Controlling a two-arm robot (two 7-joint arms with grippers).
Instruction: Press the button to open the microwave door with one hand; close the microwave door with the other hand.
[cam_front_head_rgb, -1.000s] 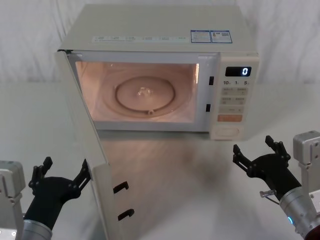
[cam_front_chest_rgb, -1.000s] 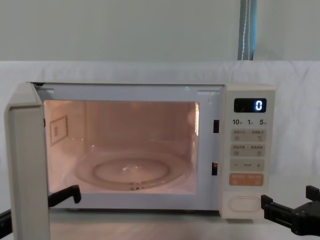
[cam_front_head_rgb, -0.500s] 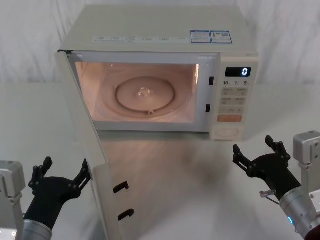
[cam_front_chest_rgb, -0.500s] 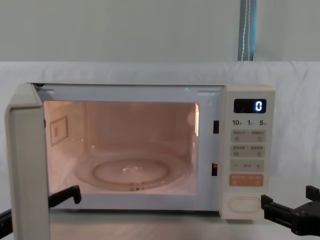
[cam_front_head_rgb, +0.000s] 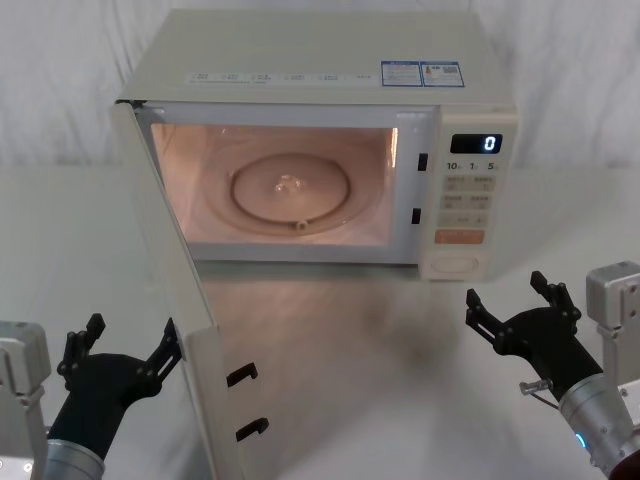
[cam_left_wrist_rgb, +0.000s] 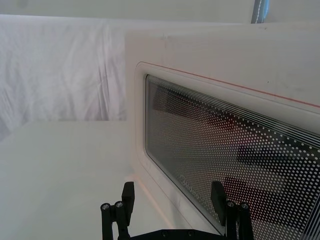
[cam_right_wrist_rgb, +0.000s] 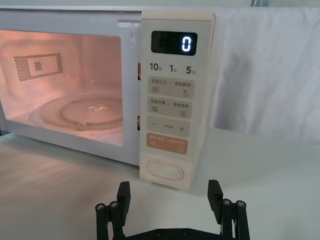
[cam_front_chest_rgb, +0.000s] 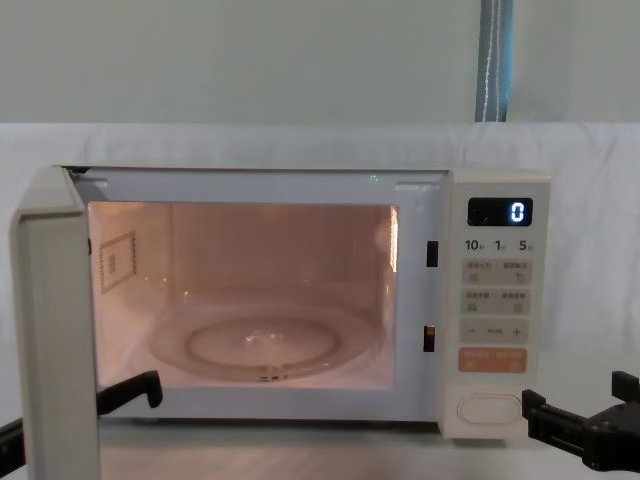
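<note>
The microwave door (cam_front_head_rgb: 180, 290) stands wide open, swung out on its left hinge toward me, and its dotted window (cam_left_wrist_rgb: 225, 150) is close in the left wrist view. My left gripper (cam_front_head_rgb: 135, 328) hangs open low on the left, right by the door's outer face (cam_front_chest_rgb: 55, 340); I cannot tell whether it touches. The large cream button (cam_front_head_rgb: 455, 264) sits at the bottom of the control panel. My right gripper (cam_front_head_rgb: 505, 290) is open and empty, in front of and below the button (cam_right_wrist_rgb: 164, 170), well apart from it.
The lit cavity holds a glass turntable (cam_front_head_rgb: 290, 188). Above the button are an orange key (cam_right_wrist_rgb: 166, 143), small cream keys and a display (cam_right_wrist_rgb: 174, 43) reading 0. The microwave stands on a white table (cam_front_head_rgb: 400, 380) before a white cloth backdrop.
</note>
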